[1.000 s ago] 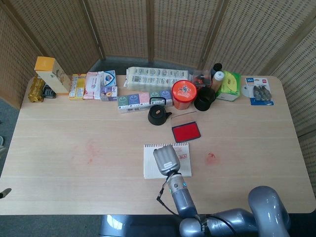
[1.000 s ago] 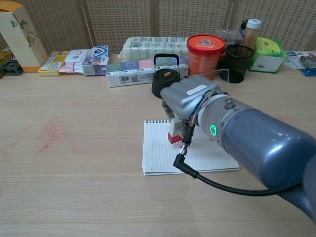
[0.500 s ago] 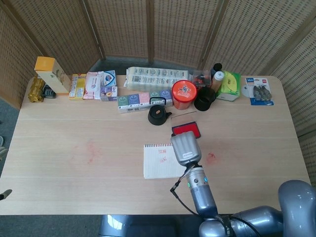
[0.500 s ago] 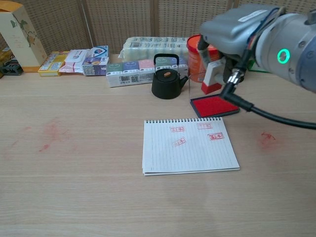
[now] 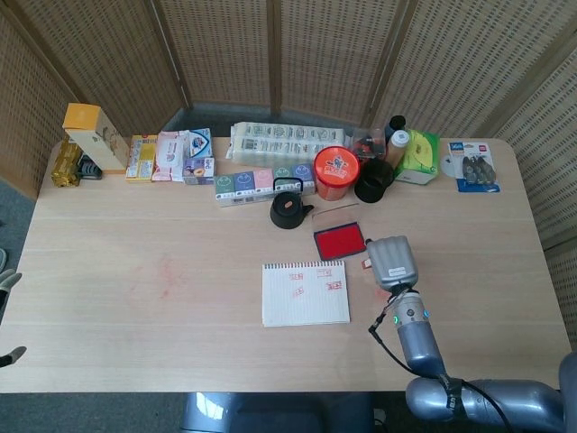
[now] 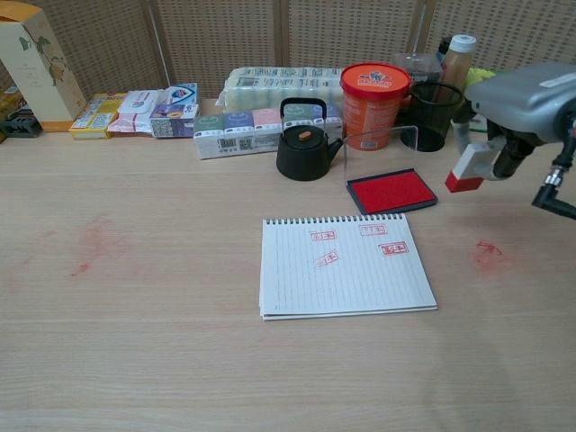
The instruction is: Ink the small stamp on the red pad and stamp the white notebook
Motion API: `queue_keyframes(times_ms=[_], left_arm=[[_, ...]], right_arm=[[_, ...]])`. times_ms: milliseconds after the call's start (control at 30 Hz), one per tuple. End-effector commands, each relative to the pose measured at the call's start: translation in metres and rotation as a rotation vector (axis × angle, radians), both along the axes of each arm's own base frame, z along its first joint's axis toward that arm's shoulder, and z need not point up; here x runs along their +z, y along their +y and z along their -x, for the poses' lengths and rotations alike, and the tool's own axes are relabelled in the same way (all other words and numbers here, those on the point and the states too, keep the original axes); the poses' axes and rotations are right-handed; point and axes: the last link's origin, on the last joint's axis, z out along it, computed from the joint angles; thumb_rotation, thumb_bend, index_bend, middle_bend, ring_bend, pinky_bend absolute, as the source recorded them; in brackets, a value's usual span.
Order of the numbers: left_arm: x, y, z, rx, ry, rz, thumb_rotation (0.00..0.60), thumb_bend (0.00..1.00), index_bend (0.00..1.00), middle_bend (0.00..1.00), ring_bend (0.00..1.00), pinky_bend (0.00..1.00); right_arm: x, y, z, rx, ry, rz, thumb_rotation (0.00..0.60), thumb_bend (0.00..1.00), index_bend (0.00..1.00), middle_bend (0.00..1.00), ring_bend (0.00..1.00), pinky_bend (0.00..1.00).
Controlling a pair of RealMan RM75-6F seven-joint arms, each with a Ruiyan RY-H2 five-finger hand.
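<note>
My right hand (image 6: 529,97) holds the small white stamp (image 6: 468,169) with its red base tilted down. The stamp hangs in the air just right of the red ink pad (image 6: 391,191). In the head view the right hand (image 5: 394,262) covers most of the stamp (image 5: 368,263); the pad (image 5: 339,241) lies to its left. The white spiral notebook (image 6: 306,279) lies open in front of the pad, with several red stamp marks on its upper half; in the head view the notebook (image 5: 288,307) sits left of the hand. The left hand's fingertips show at the left edge of the head view.
A black kettle (image 6: 304,148), an orange tub (image 6: 373,90) and a black cup (image 6: 430,117) stand behind the pad, whose clear lid (image 6: 382,142) is up. Boxes and packets line the far edge. Red ink smears (image 6: 487,249) mark the table below the hand.
The right hand lifted the stamp off the notebook, swung right over the red pad, and now holds it further right, past the pad. New red marks show on the page.
</note>
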Motion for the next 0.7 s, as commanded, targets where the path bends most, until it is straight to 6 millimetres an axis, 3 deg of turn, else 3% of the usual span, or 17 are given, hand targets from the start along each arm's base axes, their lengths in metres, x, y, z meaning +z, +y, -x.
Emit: queue_keyframes(times_ms=[33,467,700], left_arm=[[-0.001,0.0,0.0,0.003,0.002,-0.001,0.6,0.0,0.0,0.0,0.0,0.01],[-0.005,0.001,0.001,0.019,0.014,0.005,0.6,0.0,0.0,0.0,0.0,0.01],[-0.006,0.002,0.001,0.02,0.015,0.008,0.6,0.0,0.0,0.0,0.0,0.01]], right_arm=[[-0.009,-0.002,0.026,-0.044,0.003,-0.021,0.6,0.49,0.6,1.0,1.0,1.0],[-0.021,-0.013,0.064,-0.116,-0.019,-0.029,0.6,0.49,0.6,1.0,1.0,1.0],[-0.024,-0.014,0.074,-0.141,-0.038,-0.032,0.6,0.44,0.54,1.0,1.0,1.0]])
